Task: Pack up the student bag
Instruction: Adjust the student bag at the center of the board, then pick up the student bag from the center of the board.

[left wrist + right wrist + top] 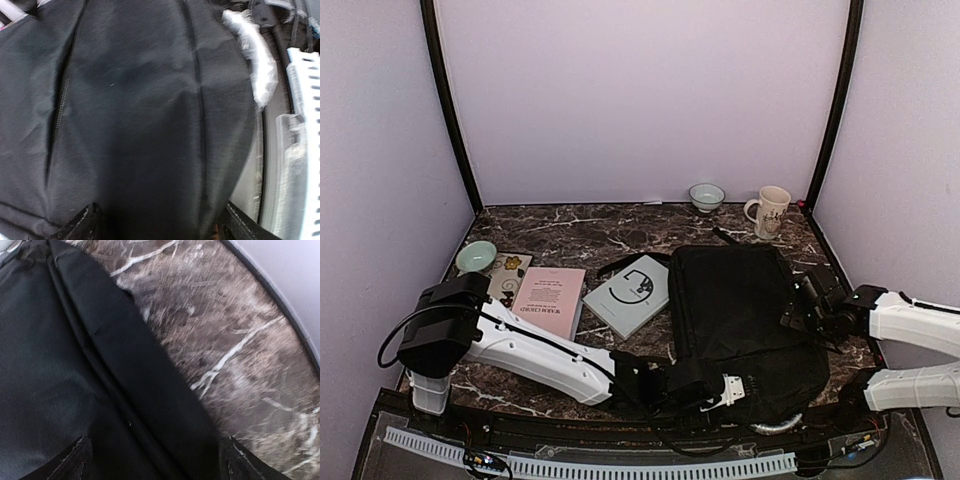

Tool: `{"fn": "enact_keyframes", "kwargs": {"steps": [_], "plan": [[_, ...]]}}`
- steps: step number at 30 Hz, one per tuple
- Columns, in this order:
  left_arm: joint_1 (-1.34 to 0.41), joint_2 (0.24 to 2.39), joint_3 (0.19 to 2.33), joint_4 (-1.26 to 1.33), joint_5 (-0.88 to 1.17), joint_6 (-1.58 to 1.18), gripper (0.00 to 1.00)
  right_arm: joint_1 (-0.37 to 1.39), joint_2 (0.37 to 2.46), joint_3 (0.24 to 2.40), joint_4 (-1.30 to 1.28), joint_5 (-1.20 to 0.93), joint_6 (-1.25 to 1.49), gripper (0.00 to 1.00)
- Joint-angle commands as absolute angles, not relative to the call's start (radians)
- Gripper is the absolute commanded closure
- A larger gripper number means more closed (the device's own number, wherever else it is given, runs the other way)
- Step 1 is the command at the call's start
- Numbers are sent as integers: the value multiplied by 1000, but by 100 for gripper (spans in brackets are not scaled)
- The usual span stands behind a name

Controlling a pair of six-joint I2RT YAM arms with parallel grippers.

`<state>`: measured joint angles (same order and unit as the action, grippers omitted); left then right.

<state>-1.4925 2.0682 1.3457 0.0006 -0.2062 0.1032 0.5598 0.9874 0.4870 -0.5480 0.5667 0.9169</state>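
My left claw and right claw both gape wide over the black bag, at 5 o'clock on the dark marble table. The pink book has words too small to read. Lilac walls all around.

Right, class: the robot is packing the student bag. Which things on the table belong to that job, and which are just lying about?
Probably part of the job:
- student bag
- pink book
- grey book

Just lying about:
- green bowl
- flowered mat
- pale bowl at the back
- mug
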Motion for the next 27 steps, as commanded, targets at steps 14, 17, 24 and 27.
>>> {"fn": "enact_keyframes", "kwargs": {"steps": [14,17,24,27], "plan": [[-1306,1788,1106,-87,-664,-37,33,857,670,227,-167,160,979,21],[-1278,1698,1071,-121,-709,-90,34,906,748,267,-144,218,979,20],[-1398,1656,1099,-103,-593,-59,27,935,858,420,-266,366,963,20],[-1452,1742,1181,-113,-521,-50,18,934,809,447,-343,460,995,19]]}}
